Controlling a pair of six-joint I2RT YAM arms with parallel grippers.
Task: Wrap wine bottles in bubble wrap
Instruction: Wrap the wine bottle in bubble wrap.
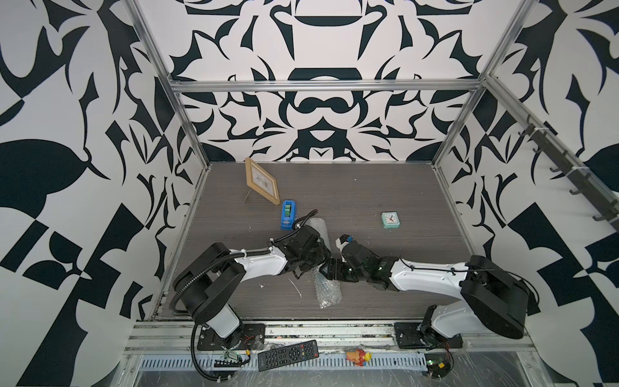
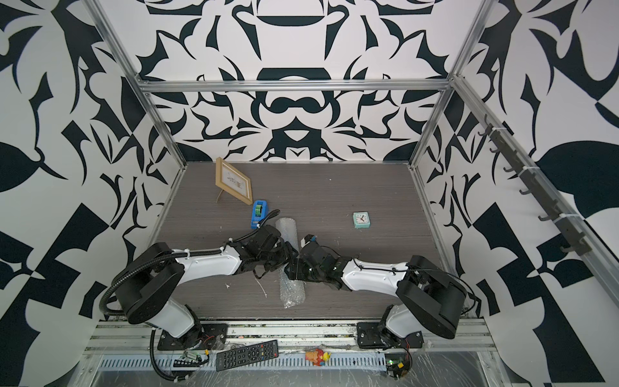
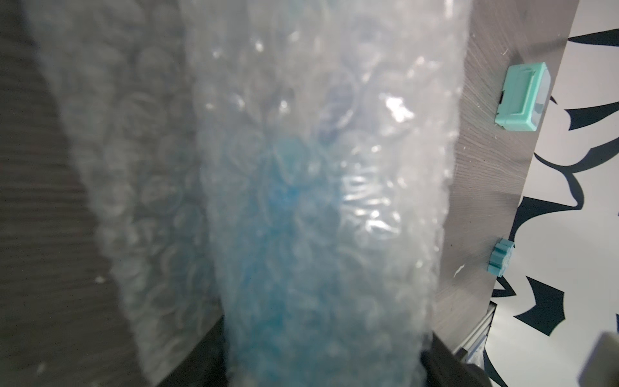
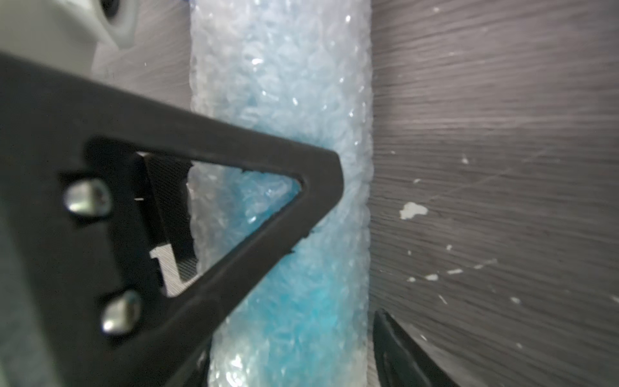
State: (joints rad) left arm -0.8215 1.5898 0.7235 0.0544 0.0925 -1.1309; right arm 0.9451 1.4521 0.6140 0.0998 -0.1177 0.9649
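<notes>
Near the middle of the table (image 1: 368,194), your bubble wrap (image 1: 326,288) lies rolled around the blue bottle (image 4: 301,301). Your left gripper (image 3: 326,362) and right gripper (image 4: 355,241) each sit around the roll; squeezing or loose, I cannot tell.

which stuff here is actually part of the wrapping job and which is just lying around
Job in hand:
bubble wrap
bottle of blue liquid, rolled inside the wrap

Just lying about:
blue tape dispenser
picture frame
teal clock
remote control
toy figure
</notes>
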